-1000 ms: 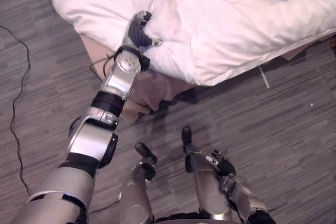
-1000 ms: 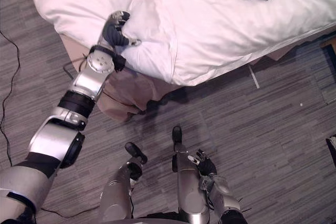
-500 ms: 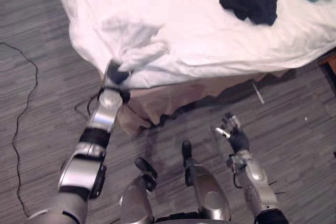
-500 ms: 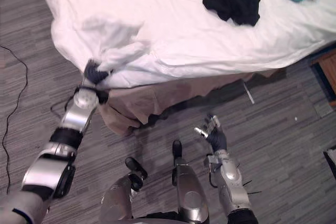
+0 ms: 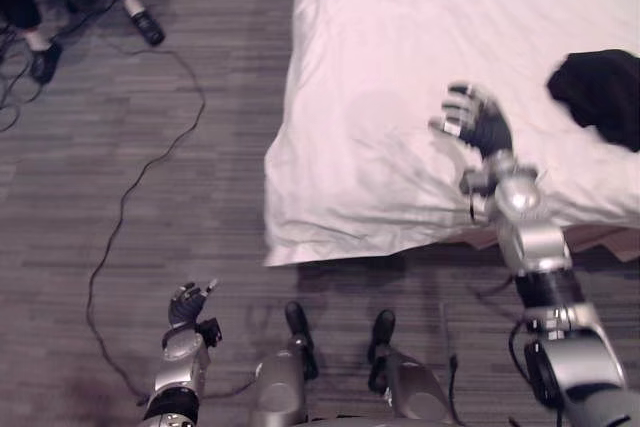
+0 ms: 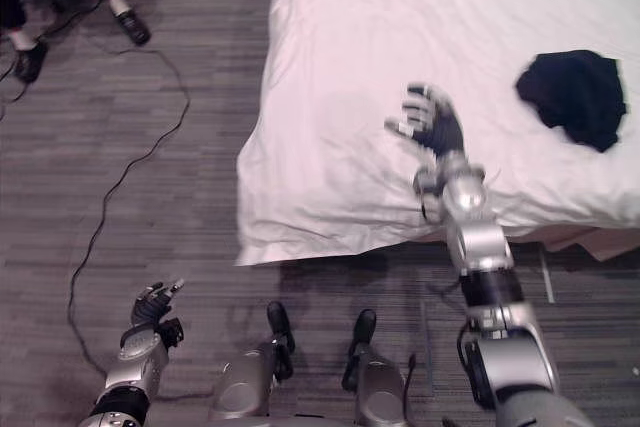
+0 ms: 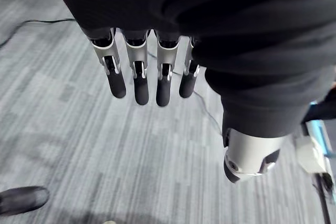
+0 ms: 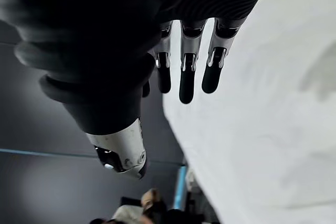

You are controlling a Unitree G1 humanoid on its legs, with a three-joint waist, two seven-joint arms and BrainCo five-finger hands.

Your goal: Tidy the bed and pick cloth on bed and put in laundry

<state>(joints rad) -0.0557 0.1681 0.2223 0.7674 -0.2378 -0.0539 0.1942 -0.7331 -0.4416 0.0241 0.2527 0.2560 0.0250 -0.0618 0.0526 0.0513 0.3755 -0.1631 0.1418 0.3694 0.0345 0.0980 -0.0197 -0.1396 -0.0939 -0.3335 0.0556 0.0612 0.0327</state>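
We see the black cloth (image 6: 573,97) crumpled in a heap on the white bed (image 6: 350,37), apart from our right hand (image 6: 432,124), which hovers over the bed's near edge, fingers straight, holding nothing. Our left hand (image 6: 152,304) hangs low over the grey floor (image 6: 120,197), fingers relaxed, empty. A person's dark shoe (image 6: 132,27) rests on the floor beyond

No text, label or number can be read anywhere.

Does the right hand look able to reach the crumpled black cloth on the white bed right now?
Probably yes: the right hand hovers open over the white bed, and nothing lies between it and the crumpled black cloth to its right.
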